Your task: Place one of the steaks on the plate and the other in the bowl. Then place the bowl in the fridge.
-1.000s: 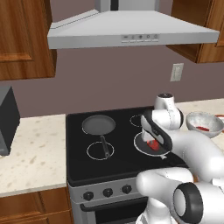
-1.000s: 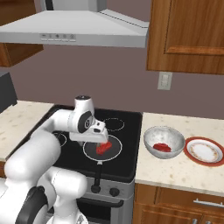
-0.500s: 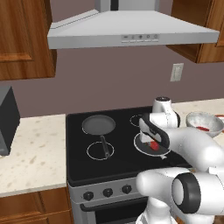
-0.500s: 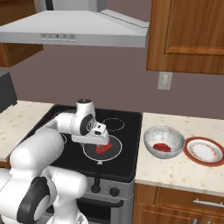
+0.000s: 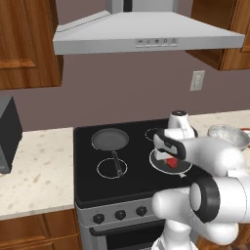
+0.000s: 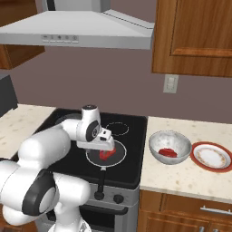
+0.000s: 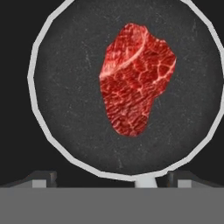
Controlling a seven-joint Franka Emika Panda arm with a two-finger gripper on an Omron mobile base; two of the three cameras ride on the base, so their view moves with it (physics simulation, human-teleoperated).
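One steak [image 6: 167, 152] sits in the bowl [image 6: 156, 140] already, and I hover with fingers [image 7: 43, 178] spread wide, empty, over the other steak [image 7: 133, 83] in the pan [image 7: 52, 113], plate [image 6: 199, 148] and fridge trip left.

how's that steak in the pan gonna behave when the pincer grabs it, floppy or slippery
The steak is a thin, flat, irregular slab lying flush in the pan, so it will probably sag at the unsupported ends once lifted. Its raw, marbled surface looks moist, so it may slip between the fingers. Being small next to the pan, it is likely light, and it won't roll.
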